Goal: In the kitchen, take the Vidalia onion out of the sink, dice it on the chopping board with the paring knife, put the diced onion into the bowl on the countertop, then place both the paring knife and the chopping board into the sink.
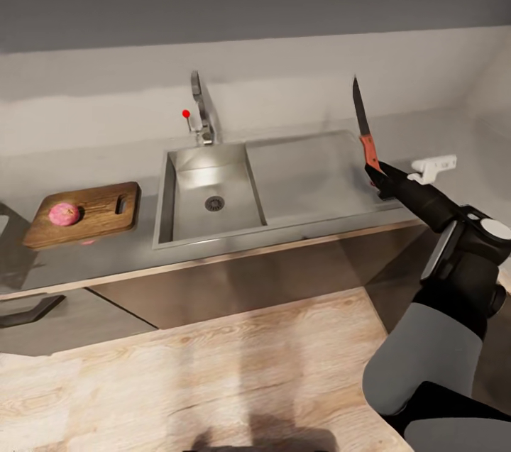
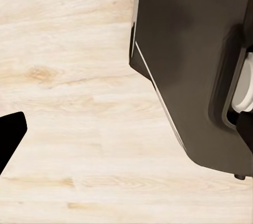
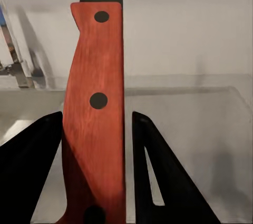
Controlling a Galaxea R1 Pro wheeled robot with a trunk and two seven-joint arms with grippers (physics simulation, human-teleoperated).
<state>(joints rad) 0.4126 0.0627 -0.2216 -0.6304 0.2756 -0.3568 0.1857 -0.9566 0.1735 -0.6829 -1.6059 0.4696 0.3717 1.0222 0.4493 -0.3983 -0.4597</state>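
Observation:
The pinkish-red Vidalia onion (image 1: 64,213) rests on the left end of the brown chopping board (image 1: 99,211), which lies on the grey countertop (image 1: 92,260) left of the sink (image 1: 165,204). My right gripper (image 1: 375,172) (image 3: 95,116) is shut on the red handle of the paring knife (image 1: 365,133) (image 3: 95,103). It holds the knife upright, dark blade pointing up, over the right end of the drainboard (image 1: 305,175). One black fingertip (image 2: 10,134) of my left gripper hangs above the wooden floor. Behind my right gripper is the white camera mounted on my right wrist.
The chrome tap (image 1: 204,111) with its red knob (image 1: 186,113) stands behind the basin, whose round drain (image 1: 214,204) is bare. Dark cabinet fronts (image 1: 234,282) run below the counter edge. My own dark base (image 2: 195,66) stands on the light wood floor (image 1: 213,381).

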